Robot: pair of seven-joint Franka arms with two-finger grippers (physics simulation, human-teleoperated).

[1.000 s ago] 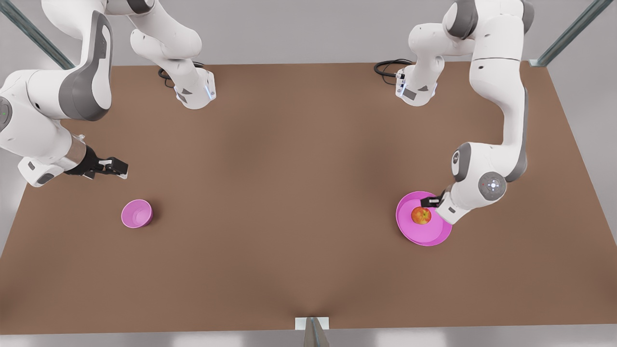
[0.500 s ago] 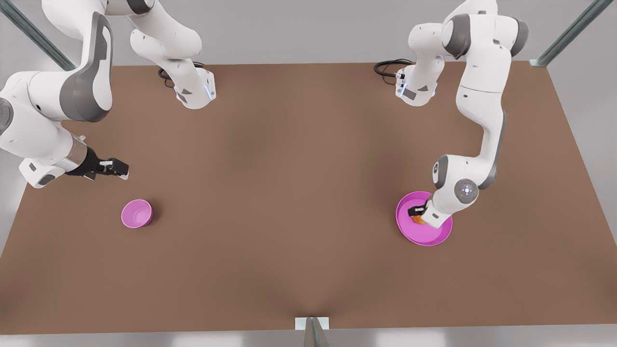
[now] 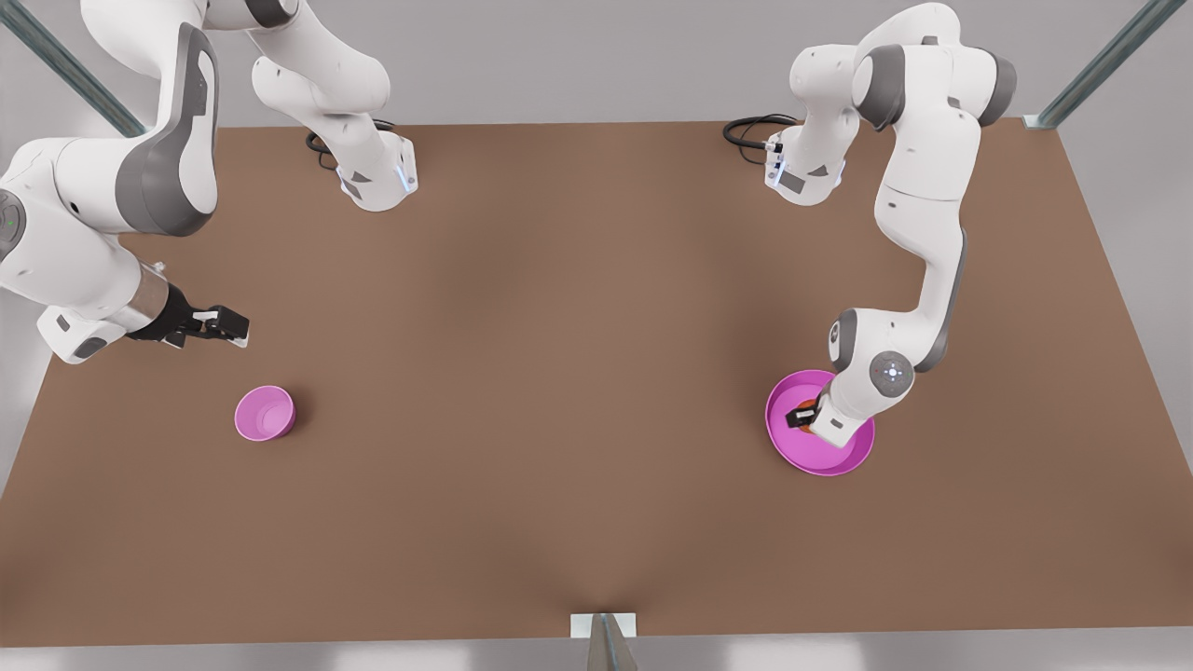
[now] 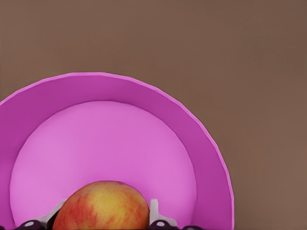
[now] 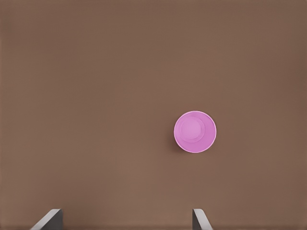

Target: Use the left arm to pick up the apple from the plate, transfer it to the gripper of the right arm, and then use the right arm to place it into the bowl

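Observation:
The red and yellow apple [image 4: 101,207] rests on the pink plate [image 4: 110,139], which lies at the front view's right [image 3: 825,458]. My left gripper [image 4: 108,213] is down over it, its fingers [image 4: 153,211] pressed against both sides of the apple. In the front view the left gripper [image 3: 803,413] and wrist hide most of the apple. The small pink bowl [image 3: 265,413] stands at the front view's left. My right gripper [image 3: 224,326] waits open above the table, behind the bowl. From the right wrist, the bowl [image 5: 194,132] is seen from above with nothing in it.
The brown table [image 3: 559,373] stretches wide between plate and bowl. Both arm bases [image 3: 377,177] stand at the far edge, with black cables beside them. A metal bracket [image 3: 604,626] sits at the middle of the near edge.
The left arm came down and in over the plate until its gripper covered the apple. The right arm barely moved.

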